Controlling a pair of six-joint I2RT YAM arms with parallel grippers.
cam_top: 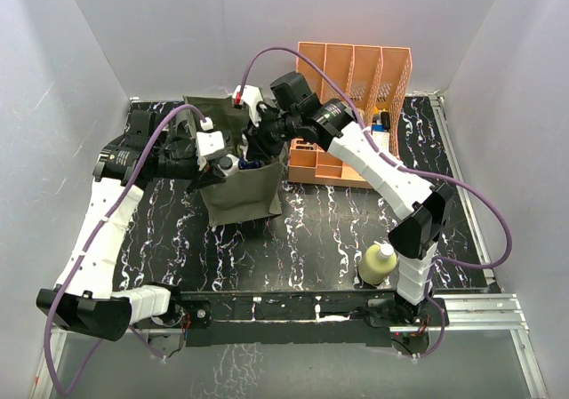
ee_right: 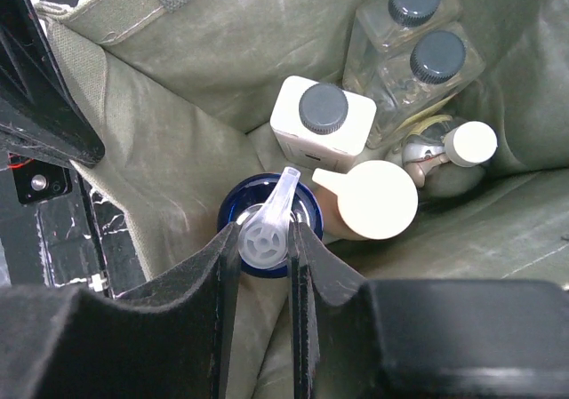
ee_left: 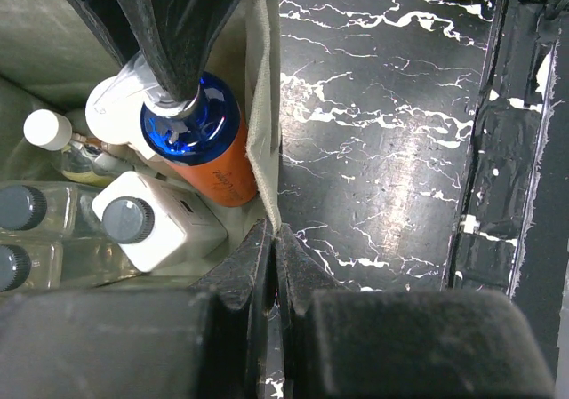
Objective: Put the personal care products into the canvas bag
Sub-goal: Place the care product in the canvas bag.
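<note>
Six bottles (ee_right: 323,115) fill one canvas bag (ee_right: 178,177), one pale yellow bottle (cam_top: 378,263) stands on the desk (cam_top: 302,239); right hand (ee_right: 264,243) pinches the orange-blue bottle (ee_left: 200,141) by its pump, left hand (ee_left: 274,243) clamps the bag's rim.

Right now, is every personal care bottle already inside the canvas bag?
No: a pale yellow bottle stands on the table near the right arm's base, outside the canvas bag.

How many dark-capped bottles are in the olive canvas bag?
3. One clear glass bottle at the wall of the olive canvas bag, a second clear glass bottle beside it, and a white square bottle next to those. Others could be hidden below.
</note>
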